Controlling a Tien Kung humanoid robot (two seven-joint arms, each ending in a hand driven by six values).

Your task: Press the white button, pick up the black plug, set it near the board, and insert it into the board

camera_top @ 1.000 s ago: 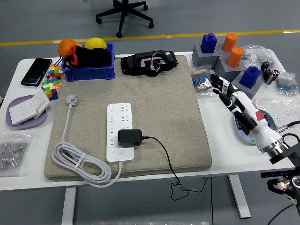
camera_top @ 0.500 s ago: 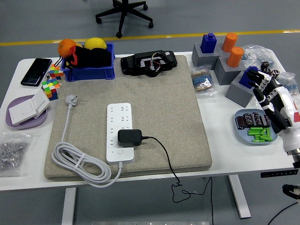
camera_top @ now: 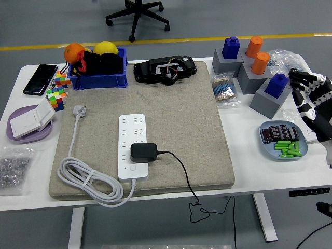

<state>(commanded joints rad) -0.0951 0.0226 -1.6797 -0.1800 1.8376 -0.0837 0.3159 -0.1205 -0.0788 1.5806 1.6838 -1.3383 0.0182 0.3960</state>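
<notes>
Sitting in the power strip (camera_top: 133, 147), well left of the right hand (camera_top: 313, 106): black plug (camera_top: 143, 152), rigid, light, smooth; grip its short sides. Cord (camera_top: 181, 171) trails off the counter (camera_top: 244, 129). Hand empty, fingers loose.

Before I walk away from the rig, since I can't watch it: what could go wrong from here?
The black plug already sits on the white power strip, so a fresh pick may tug the strip along. Its cable trails over the mat edge and could snag. The right hand hovers at the far right near the blue plate of small parts, which a sweep could scatter.
</notes>
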